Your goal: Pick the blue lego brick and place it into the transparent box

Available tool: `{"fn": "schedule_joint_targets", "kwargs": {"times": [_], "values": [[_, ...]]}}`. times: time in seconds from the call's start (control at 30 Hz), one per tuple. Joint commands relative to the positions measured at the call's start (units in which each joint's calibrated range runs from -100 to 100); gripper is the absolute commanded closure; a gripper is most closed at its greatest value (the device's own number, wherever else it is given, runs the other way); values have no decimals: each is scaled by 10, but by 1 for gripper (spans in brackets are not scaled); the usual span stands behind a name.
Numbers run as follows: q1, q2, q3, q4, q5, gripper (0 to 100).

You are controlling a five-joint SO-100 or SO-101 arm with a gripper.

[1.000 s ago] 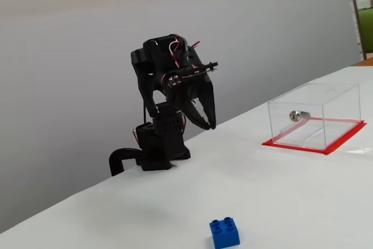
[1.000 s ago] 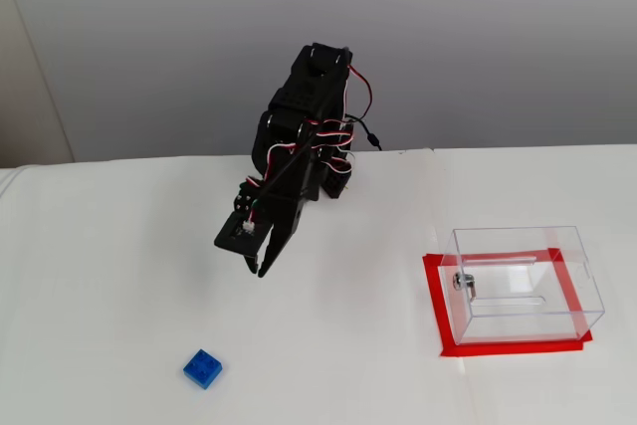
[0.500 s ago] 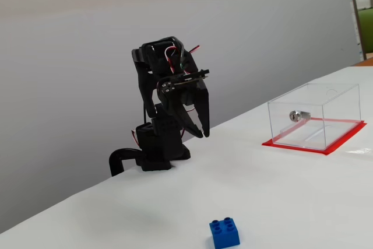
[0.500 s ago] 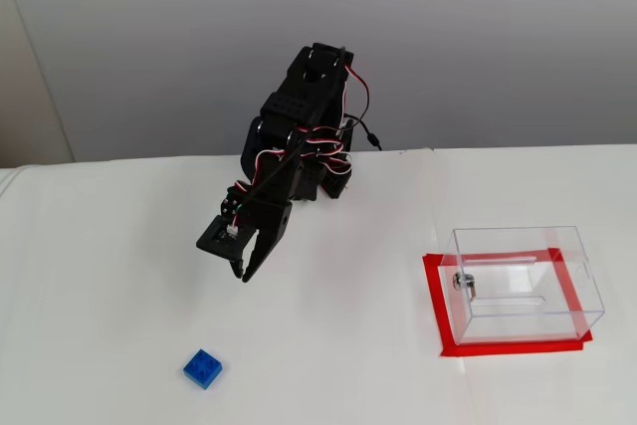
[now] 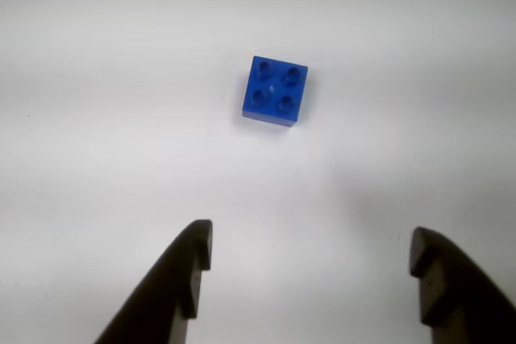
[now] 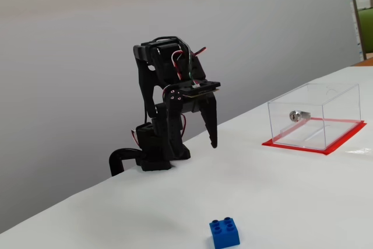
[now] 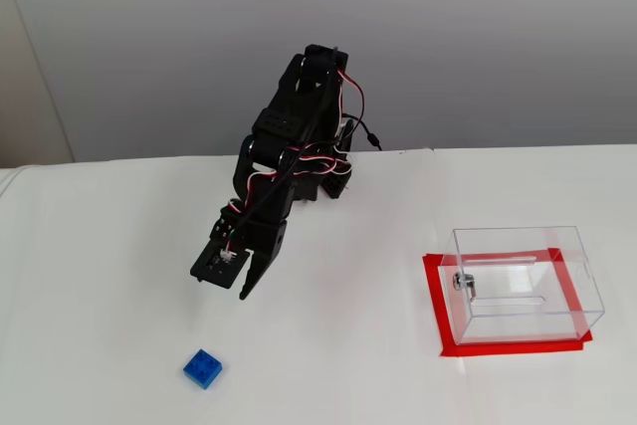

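Note:
The blue lego brick (image 5: 275, 91) lies studs up on the white table, alone and untouched. In the wrist view it sits ahead of my open gripper (image 5: 313, 239), slightly left of the gap's centre line. Nothing is between the black fingertips (image 5: 200, 239). In both fixed views the gripper (image 6: 192, 141) (image 7: 221, 286) hangs in the air pointing down, above and behind the brick (image 6: 224, 233) (image 7: 202, 368). The transparent box (image 6: 338, 118) (image 7: 518, 233), with a silver lock on one wall, stands far off to the right.
The box rests within a red tape outline (image 6: 344, 139) (image 7: 435, 308). The arm's black base (image 6: 154, 155) sits at the table's back edge by a grey wall. A white tabletop (image 7: 348, 345) spans between brick and box.
The arm has stretched forward and down toward the brick. The gripper has tipped to point at the table and its jaws stand wider apart. Brick and box have not moved.

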Motion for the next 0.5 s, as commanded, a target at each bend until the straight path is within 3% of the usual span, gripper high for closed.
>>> {"fn": "schedule_joint_targets", "kwargs": {"times": [0.0, 0.47], "values": [[-3, 40, -63, -6, -2, 67], [-23, 145, -86, -86, -2, 67]]}}
